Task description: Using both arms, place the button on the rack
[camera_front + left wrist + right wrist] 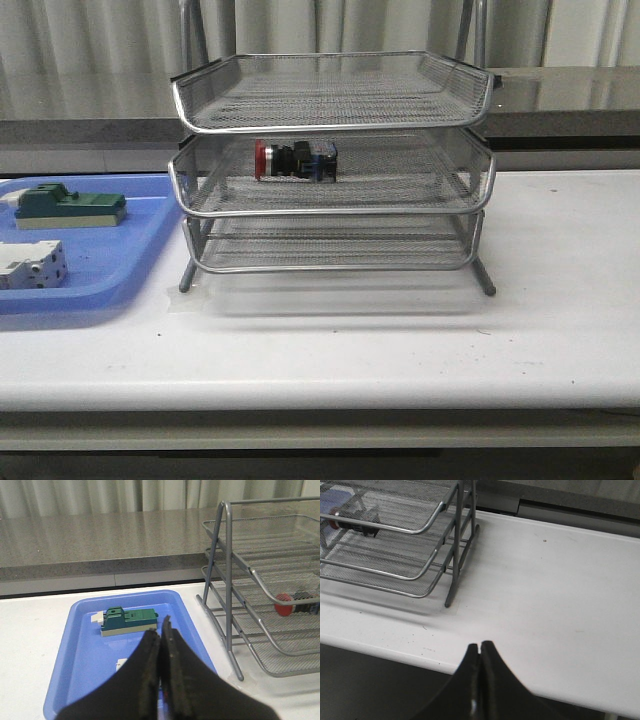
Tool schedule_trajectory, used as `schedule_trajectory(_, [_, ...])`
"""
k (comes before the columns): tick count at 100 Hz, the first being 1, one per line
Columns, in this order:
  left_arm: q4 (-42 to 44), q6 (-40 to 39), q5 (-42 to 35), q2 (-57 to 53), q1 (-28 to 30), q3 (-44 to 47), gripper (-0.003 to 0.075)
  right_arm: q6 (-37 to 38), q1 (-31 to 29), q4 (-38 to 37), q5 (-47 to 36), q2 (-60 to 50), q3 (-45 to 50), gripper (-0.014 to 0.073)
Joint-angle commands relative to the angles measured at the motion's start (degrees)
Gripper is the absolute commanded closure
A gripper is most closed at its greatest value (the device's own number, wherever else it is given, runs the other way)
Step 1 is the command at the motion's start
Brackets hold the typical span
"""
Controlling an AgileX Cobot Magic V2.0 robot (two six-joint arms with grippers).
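The button, with its red cap, black body and blue rear block, lies on its side in the middle tray of the silver wire-mesh rack. Its red cap also shows through the mesh in the left wrist view, button, and dimly in the right wrist view, button. My left gripper is shut and empty, hanging over the blue tray, left of the rack. My right gripper is shut and empty over the table's front edge, right of the rack. Neither arm shows in the front view.
A flat blue plastic tray sits left of the rack and holds a green-topped block and a white circuit breaker. The green-topped block lies just beyond my left fingertips. A grey counter and curtains run behind the white table.
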Motion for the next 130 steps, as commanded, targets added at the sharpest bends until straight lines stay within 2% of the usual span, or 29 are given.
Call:
schedule_trajectory(1, [-0.99,-0.35,-3.72,0.35,0.16,-1.7,0.074,0.14,-0.3,-0.2,-3.77,0.44,-1.32,0.0654])
schedule_trajectory(53, [-0.99,-0.35,-3.72,0.35,0.16,-1.7,0.074,0.14,-0.3,-0.32,-4.89,0.39,0.53,0.0654])
schedule_trajectory(71, [-0.99,-0.35,-3.72,0.35,0.16,-1.7,0.074,0.14,-0.3,-0.32,-13.82,-0.75,5.97,0.0654])
schedule_trajectory(96, [-0.99,-0.35,-3.72,0.35,0.16,-1.7,0.074,2.34,-0.3,-0.27,-28.01,-8.87,16.83,0.0654])
schedule_trajectory(130, [-0.99,-0.35,-3.72,0.35,0.16,-1.7,0.074,2.46,-0.3,-0.27,-39.19,-20.21,29.03,0.0654])
